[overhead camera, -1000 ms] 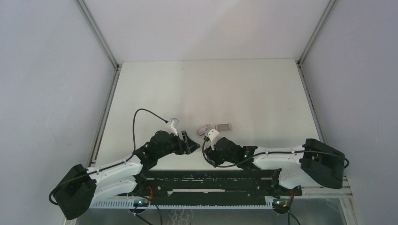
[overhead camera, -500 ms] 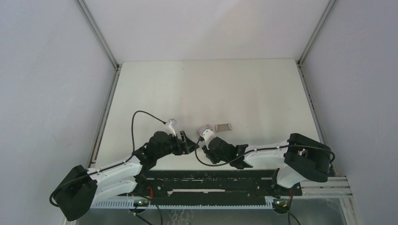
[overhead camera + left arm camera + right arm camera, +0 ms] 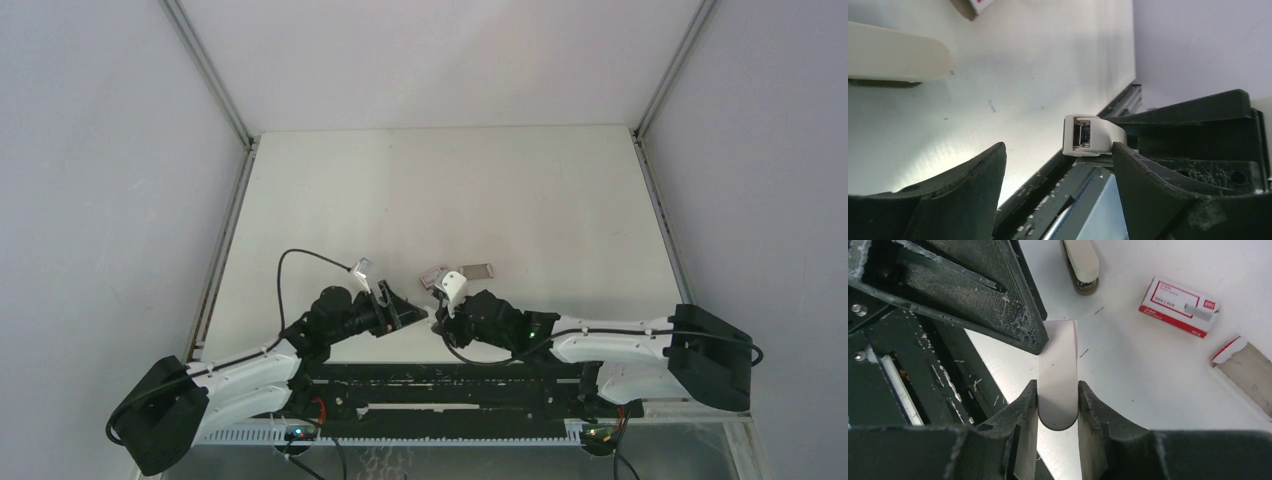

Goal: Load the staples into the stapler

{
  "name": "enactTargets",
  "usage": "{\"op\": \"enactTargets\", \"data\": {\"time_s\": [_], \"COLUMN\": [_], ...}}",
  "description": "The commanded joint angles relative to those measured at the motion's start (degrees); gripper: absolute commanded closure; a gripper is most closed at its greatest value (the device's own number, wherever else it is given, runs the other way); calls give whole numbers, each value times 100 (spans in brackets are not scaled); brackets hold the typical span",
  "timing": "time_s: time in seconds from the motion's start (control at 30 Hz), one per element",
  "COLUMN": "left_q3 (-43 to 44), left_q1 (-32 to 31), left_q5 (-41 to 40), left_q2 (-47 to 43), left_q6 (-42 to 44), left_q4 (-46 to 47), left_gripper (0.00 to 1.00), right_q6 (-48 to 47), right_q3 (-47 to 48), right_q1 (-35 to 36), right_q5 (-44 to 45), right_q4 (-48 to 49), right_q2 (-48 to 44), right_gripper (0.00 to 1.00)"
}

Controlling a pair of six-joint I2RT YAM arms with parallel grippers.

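A white plastic piece sits clenched in the right gripper (image 3: 1058, 390), tip just beside the released left gripper (image 3: 1058, 150). We fear a nudge there snapping or twisting it, with the small cream plastic stapler (image 3: 1081, 262) beyond.

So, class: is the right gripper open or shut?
Shut. The right gripper has both fingers pressed on the sides of a flat white piece, no gap; what the piece is, cannot tell.

White stapler (image 3: 1058, 370), red-and-white box (image 3: 1178, 306), off-white table (image 3: 1148, 385).
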Motion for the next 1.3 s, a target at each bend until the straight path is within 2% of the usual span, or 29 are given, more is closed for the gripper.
{"op": "enactTargets", "data": {"time_s": [0.0, 0.13, 0.3, 0.8, 0.87, 1.0, 1.07, 1.23, 1.27], "left_q3": [-122, -57, 0, 110, 118, 61, 36, 14, 14], "left_q1": [43, 37, 42, 34, 34, 34, 34, 34, 34], "left_q5": [386, 533, 734, 1165, 1259, 1401, 1424, 1457, 1471], "left_q2": [-142, -217, -131, 190, 279, 460, 490, 394, 340], "left_q6": [-597, -730, -732, -689, -742, -924, -957, -842, -773], "left_q4": [758, 947, 943, 1041, 1186, 1641, 1793, 1905, 1901], "left_gripper": [20, 22, 32, 42, 45, 61, 70, 88, 91], "right_q6": [-243, -321, -365, -466, -475, -432, -364, -138, -63], "right_q3": [-99, -109, -108, -108, -103, -109, -106, -107, -108], "right_q1": [62, 76, 96, 123, 130, 131, 127, 104, 63], "right_q5": [-314, -368, -335, -452, -471, -460, -420, -536, -640], "right_q4": [431, 404, 447, 442, 452, 454, 408, 94, 3], "right_q2": [-435, -507, -596, -815, -823, -842, -886, -1246, -1352], "right_gripper": [98, 98, 99, 99, 99, 98, 91, 49, 43]}}
